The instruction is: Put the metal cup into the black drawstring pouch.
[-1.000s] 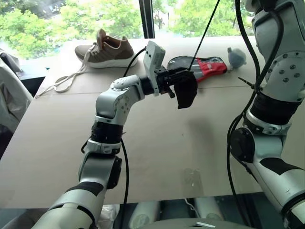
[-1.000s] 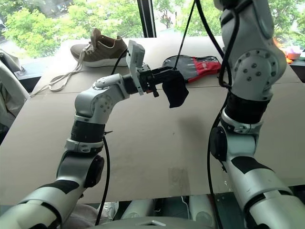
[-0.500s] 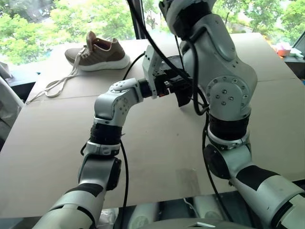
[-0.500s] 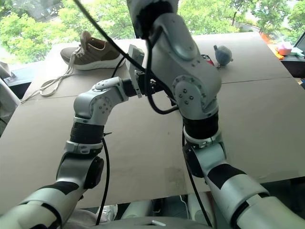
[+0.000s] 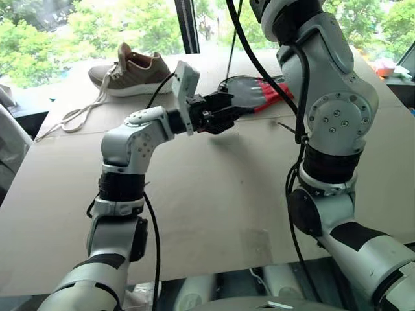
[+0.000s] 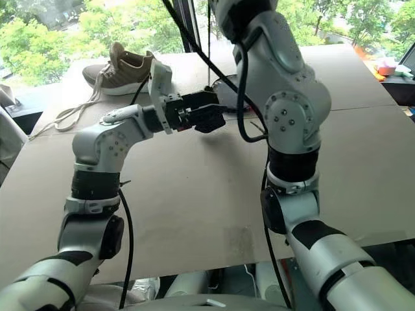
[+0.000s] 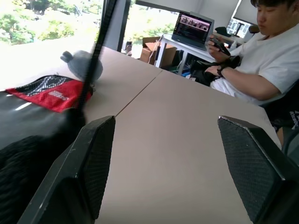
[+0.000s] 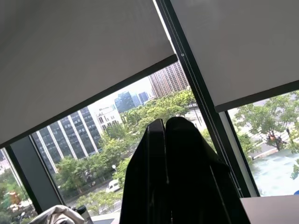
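Note:
The black drawstring pouch (image 6: pixel 211 119) hangs just above the table, close beside my left gripper (image 5: pixel 220 111). A thin black cord (image 7: pixel 91 70) runs taut from it straight up, out of the top of the eye views. In the left wrist view the left gripper (image 7: pixel 166 122) is open with nothing between its fingers, and the pouch's black fabric (image 7: pixel 23 158) lies against one finger. My right gripper (image 8: pixel 164 122) is raised high with its fingers shut, pointing at the window. The metal cup is out of view.
A brown shoe (image 5: pixel 136 71) with loose laces lies at the table's far left. A black-and-red flat case (image 5: pixel 259 91) and a grey-blue pear-shaped object (image 7: pixel 81 63) lie at the back. A seated person (image 7: pixel 261 60) is beyond the table (image 5: pixel 214 194).
My left gripper has opened and let go of the pouch, then drawn back to the left. The right arm has swung across the middle of the view. The camera shifted too.

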{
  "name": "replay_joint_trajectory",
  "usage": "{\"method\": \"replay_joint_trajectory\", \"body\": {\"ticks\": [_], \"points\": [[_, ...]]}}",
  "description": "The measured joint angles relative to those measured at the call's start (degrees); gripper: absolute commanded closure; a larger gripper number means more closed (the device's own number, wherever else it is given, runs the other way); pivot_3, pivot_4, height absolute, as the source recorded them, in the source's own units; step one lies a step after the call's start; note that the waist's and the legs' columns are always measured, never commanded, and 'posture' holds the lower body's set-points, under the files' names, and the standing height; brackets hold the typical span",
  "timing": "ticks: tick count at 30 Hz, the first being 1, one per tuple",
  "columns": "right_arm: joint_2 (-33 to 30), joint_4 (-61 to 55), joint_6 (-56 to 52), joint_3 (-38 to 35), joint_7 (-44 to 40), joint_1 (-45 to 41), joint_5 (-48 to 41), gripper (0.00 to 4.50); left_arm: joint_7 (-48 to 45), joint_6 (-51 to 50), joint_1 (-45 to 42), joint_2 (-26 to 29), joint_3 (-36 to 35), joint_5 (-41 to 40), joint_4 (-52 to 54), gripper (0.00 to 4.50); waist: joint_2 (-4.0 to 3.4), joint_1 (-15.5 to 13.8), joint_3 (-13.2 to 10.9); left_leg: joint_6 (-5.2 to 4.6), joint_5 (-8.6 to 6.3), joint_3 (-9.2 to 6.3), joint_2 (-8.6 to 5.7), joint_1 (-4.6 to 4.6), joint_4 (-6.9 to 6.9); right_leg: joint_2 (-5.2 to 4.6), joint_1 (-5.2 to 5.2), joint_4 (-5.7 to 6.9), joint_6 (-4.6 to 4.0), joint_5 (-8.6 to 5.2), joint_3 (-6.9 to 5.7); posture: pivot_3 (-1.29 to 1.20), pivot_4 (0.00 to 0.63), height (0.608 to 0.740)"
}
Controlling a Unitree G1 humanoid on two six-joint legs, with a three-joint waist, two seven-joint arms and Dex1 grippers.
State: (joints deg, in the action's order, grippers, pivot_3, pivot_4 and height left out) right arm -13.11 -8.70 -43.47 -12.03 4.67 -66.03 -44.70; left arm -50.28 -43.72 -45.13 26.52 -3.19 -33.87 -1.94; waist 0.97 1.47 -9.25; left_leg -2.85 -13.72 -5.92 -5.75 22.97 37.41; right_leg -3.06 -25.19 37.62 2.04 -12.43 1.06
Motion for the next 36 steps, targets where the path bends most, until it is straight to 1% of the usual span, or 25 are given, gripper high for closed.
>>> {"method": "replay_joint_trajectory", "body": {"ticks": [1,2,3,4,5,7,9,11,13,15,18,19,20,23,24,27,30,32,36], "points": [[-10.13,4.17,-2.99,-6.52,-5.16,3.71,-2.08,4.50,-0.25,-0.57,2.44,2.64,-1.41,-0.25,1.03,0.91,0.02,-1.26,0.00,-0.13,-0.08,-0.19,-0.01,-0.09,0.00,0.01,0.42,-0.50,0.09,0.07,-0.17,0.00,0.150,0.740],[-13.88,6.03,-4.51,-9.86,-7.07,6.93,-2.38,4.50,-0.79,-1.13,4.62,4.94,-3.02,-0.46,1.36,0.91,-0.02,-1.46,-0.01,-0.23,-0.14,-0.16,-0.02,-0.14,-0.01,0.00,0.50,-0.61,0.10,0.08,-0.15,0.00,0.150,0.740],[-16.53,6.77,-5.91,-11.50,-8.59,10.24,-2.40,4.50,-1.55,-1.79,7.10,7.14,-4.29,-0.87,1.71,0.91,-0.10,-1.27,-0.03,-0.27,-0.17,-0.02,-0.02,-0.14,-0.07,0.00,0.44,-0.61,0.11,0.08,0.01,0.00,0.150,0.740],[-18.31,6.69,-7.40,-11.40,-10.41,13.56,-2.50,4.50,-2.59,-2.38,9.61,9.07,-5.30,-1.41,2.83,0.91,-0.15,-0.91,-0.02,-0.27,-0.17,0.09,-0.01,-0.14,-0.13,-0.01,0.37,-0.59,0.11,0.08,0.13,0.00,0.150,0.740],[-19.13,5.95,-9.17,-10.57,-12.89,17.62,-3.01,4.22,-4.10,-3.06,12.39,10.56,-5.30,-2.49,5.36,0.87,-0.17,-0.19,-0.01,-0.27,-0.17,0.29,0.10,-0.14,-0.28,0.01,0.20,-0.58,0.10,0.07,0.22,0.00,0.150,0.740],[-19.78,4.86,-12.33,-8.23,-16.61,21.88,-4.34,3.65,-6.07,-4.04,16.01,11.48,-4.97,-4.11,8.57,0.84,-0.25,0.62,-0.06,-0.26,-0.17,0.47,0.15,0.04,-0.38,0.01,-0.14,-0.47,0.09,0.07,0.36,0.00,0.150,0.740],[-20.94,2.71,-15.14,-6.62,-20.13,25.04,-6.42,2.77,-7.44,-4.47,19.18,12.96,-4.74,-4.65,10.43,0.84,-0.26,1.00,-0.07,-0.26,-0.17,0.70,0.22,0.16,-0.40,0.01,-0.46,-0.23,0.08,0.06,0.39,0.00,0.150,0.740],[-25.50,-0.99,-16.66,-5.77,-24.50,29.63,-7.23,1.76,-7.41,-4.43,22.55,14.44,-4.85,-4.42,11.14,0.84,-0.29,0.66,-0.08,-0.26,-0.17,0.75,0.24,0.15,-0.34,-0.01,-0.44,-0.22,0.07,0.05,0.37,0.00,0.150,0.740],[-30.27,-3.54,-15.75,-3.76,-28.97,34.42,-5.28,0.88,-7.16,-4.01,25.14,14.81,-4.93,-3.80,11.21,0.84,-0.29,0.30,-0.08,-0.33,-0.21,0.80,0.24,0.13,-0.21,-0.05,-0.31,-0.21,0.09,0.07,0.37,0.00,0.150,0.740],[-32.91,-4.95,-13.60,-1.70,-33.35,40.18,-2.80,0.88,-6.87,-2.98,27.62,15.03,-4.91,-3.00,11.43,0.84,-0.24,-0.25,-0.07,-0.64,-0.42,0.80,0.24,-0.10,-0.11,-0.07,-0.01,-0.27,0.10,0.08,0.33,0.00,0.150,0.740],[-34.35,-5.21,-5.39,0.63,-40.08,49.03,3.09,0.88,-5.42,-0.89,30.66,15.02,-4.75,-1.24,12.90,0.84,-0.24,-0.96,-0.07,-0.69,-0.44,0.83,0.24,-0.17,0.02,-0.08,0.09,-0.32,0.13,0.10,0.35,0.00,0.150,0.740],[-34.37,-5.20,-4.22,0.95,-41.06,50.07,3.99,0.88,-5.16,-0.72,31.04,15.02,-4.75,-1.04,12.96,0.84,-0.25,-1.04,-0.07,-0.69,-0.44,0.83,0.24,-0.17,0.04,-0.08,0.10,-0.31,0.13,0.12,0.35,0.00,0.150,0.740],[-34.38,-5.37,-0.86,0.94,-43.21,51.84,5.45,0.88,-4.51,0.12,31.93,15.00,-4.68,-0.47,13.78,0.84,-0.26,-1.14,-0.07,-0.68,-0.43,0.84,0.24,-0.17,0.05,-0.08,0.10,-0.31,0.12,0.16,0.36,0.00,0.150,0.740],[-35.28,-5.93,7.87,-0.23,-48.14,59.86,9.49,0.88,-3.06,3.82,37.16,14.74,-3.85,2.14,17.47,0.84,-0.25,-1.51,-0.03,-0.66,-0.43,0.80,0.32,-0.35,-0.02,-0.04,0.31,-0.49,0.12,0.16,0.27,0.00,0.150,0.740],[-35.02,-5.31,11.59,-0.54,-49.66,63.26,11.19,0.88,-2.26,5.74,39.84,14.52,-3.15,3.69,18.57,0.84,-0.25,-1.74,-0.03,-0.50,-0.35,0.79,0.33,-0.35,-0.06,-0.03,0.33,-0.58,0.12,0.16,0.25,0.00,0.150,0.740],[-31.57,0.23,23.15,-2.54,-55.64,71.34,14.15,0.88,0.17,12.24,47.51,12.60,-1.37,8.10,19.93,0.84,-0.27,-2.13,-0.04,-0.48,-0.35,0.83,0.34,-0.34,-0.11,-0.03,0.35,-0.71,0.12,0.16,0.29,0.00,0.150,0.740],[-30.22,4.08,30.81,-3.24,-60.28,73.95,15.22,0.88,2.09,17.08,51.11,11.90,-1.21,11.23,21.67,0.84,-0.34,-2.23,-0.03,-0.72,-0.53,0.85,0.35,-0.37,-0.10,-0.03,0.40,-0.75,0.11,0.18,0.32,0.00,0.150,0.740],[-30.22,7.88,35.36,-4.88,-63.57,75.63,15.61,0.88,3.47,20.55,55.43,10.88,-2.06,12.39,23.06,0.84,-0.36,-2.29,0.00,-0.52,-0.66,0.85,0.39,-0.59,-0.09,-0.04,0.65,-0.79,0.08,0.18,0.28,0.00,0.150,0.740],[-29.55,13.37,40.35,-5.93,-66.07,75.87,16.60,0.88,4.74,21.74,60.16,9.60,-3.32,12.27,25.58,0.84,-0.39,-2.28,-0.02,-0.52,-0.68,0.92,0.49,-1.03,-0.09,-0.06,1.07,-0.81,-0.10,0.04,0.18,0.00,0.150,0.740]]}}
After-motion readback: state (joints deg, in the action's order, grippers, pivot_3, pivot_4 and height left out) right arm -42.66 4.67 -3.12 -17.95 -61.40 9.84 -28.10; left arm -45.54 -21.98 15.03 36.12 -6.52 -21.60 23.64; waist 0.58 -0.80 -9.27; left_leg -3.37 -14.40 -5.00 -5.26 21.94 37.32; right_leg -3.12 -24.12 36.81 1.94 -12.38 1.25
